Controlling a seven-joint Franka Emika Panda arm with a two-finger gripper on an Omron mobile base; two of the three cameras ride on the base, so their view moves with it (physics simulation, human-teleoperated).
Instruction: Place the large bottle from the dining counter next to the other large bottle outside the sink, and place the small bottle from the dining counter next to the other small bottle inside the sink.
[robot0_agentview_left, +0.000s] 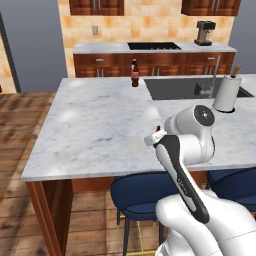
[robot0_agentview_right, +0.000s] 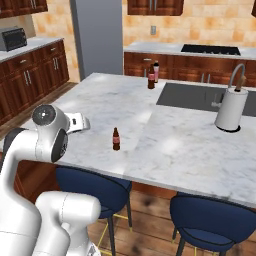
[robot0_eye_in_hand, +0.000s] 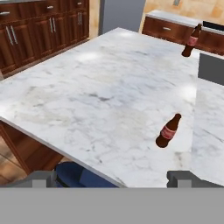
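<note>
A kitchen with dark red wood cabinets and orange tiled walls surrounds a wide white marble dining counter (robot0_agentview_right: 100, 107) with blue stools (robot0_agentview_right: 95, 187) tucked under its near edge. The sink (robot0_agentview_right: 200, 97) is a dark basin sunk into the far right part of that counter, with a metal faucet (robot0_agentview_right: 235, 75) and a white paper towel roll (robot0_agentview_right: 230, 110) standing just beside it.

The small bottle (robot0_agentview_right: 116, 139), slender and brown with a red label, stands upright on the marble near the front edge, alone and well apart from the sink. It is not yet moved. At the far left corner of the sink, outside the basin, two bottles stand close together: the tall pink bottle (robot0_agentview_right: 156, 71) and the tall brown bottle (robot0_agentview_right: 150, 79) just beside it. Judging by that pairing, the large bottle's half of the task looks done. What remains is carrying the small bottle into the sink; the other small bottle there is hidden from these angles.

The gripper (robot0_eye_in_hand: 113, 177) hangs above the near edge of the counter, its fingers spread wide apart and empty, with the small bottle a little ahead and to the right.
</note>
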